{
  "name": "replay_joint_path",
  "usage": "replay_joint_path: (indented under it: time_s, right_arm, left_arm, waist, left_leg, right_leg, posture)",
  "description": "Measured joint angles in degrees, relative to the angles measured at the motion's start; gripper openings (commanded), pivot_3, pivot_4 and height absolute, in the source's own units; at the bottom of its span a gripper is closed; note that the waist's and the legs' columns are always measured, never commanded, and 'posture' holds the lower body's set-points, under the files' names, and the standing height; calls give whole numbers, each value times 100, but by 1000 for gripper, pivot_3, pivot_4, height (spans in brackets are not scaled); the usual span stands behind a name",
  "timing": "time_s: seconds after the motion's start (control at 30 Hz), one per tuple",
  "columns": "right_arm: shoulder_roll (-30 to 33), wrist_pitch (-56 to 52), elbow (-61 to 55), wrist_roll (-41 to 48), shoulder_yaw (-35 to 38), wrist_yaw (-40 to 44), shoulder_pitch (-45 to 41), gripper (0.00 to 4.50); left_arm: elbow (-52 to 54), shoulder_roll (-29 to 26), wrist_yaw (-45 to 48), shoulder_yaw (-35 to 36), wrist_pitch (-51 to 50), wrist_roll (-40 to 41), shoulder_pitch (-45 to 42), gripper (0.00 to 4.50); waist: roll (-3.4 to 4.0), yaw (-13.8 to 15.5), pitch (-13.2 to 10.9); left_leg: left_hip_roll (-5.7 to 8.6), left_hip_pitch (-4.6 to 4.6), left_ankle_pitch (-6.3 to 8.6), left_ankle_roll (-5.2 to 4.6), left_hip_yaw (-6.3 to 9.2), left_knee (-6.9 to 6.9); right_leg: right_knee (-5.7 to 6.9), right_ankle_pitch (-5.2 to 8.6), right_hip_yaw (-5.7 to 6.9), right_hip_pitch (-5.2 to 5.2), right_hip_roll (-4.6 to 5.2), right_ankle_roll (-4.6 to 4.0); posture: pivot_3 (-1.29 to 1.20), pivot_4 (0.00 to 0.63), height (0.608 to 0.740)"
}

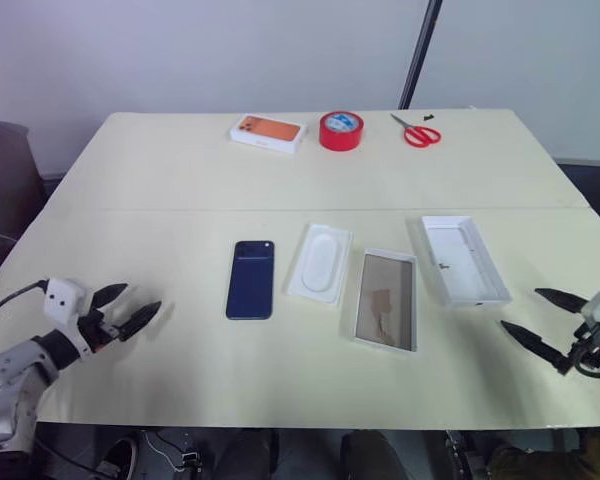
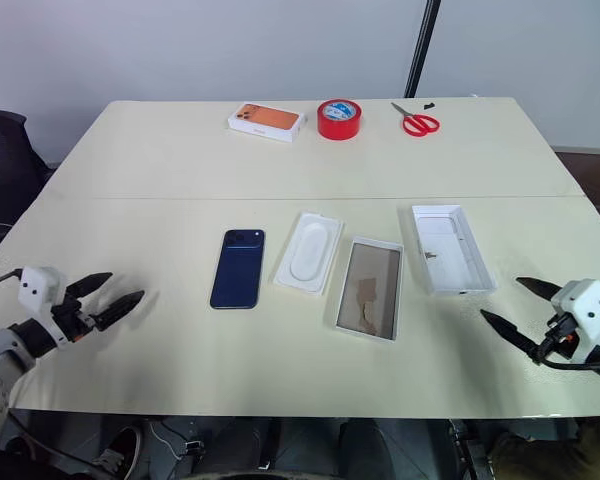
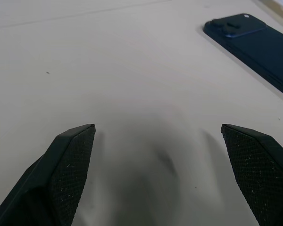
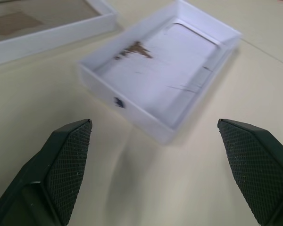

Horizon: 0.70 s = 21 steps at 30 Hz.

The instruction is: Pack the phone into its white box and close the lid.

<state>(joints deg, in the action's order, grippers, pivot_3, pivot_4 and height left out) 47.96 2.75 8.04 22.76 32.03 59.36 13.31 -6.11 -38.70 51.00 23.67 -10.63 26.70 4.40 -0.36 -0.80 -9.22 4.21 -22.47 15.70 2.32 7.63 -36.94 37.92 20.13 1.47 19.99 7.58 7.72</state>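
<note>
The dark navy phone lies back up on the table, left of centre, its camera cluster at the far end; its edge is also in the left wrist view. To its right lies the white box with a tan-brown floor. Further right sits the lid, inside up, plain white, seen close in the right wrist view. My left gripper hovers open near the front left of the table, well short of the phone. My right gripper stands open at the front right, just near of the lid.
A white insert with an oval recess lies between phone and box. At the far edge stand an orange-topped white box, a red tape roll and red scissors. A seam crosses the table midway.
</note>
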Motion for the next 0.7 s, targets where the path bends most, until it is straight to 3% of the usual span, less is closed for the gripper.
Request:
replay_joint_path:
  time_s: [0.7]
  right_arm:
    - [40,51,84,-63,3,4,-230,4459]
  left_arm:
    - [-105,-87,97,-46,-48,-113,-524,4484]
  waist:
    - [1,-11,0]
  left_leg:
    - [0,0,-1,1,0,0]
  right_leg:
    - [0,0,0,0,-1,0]
  posture:
    - [0,150,740]
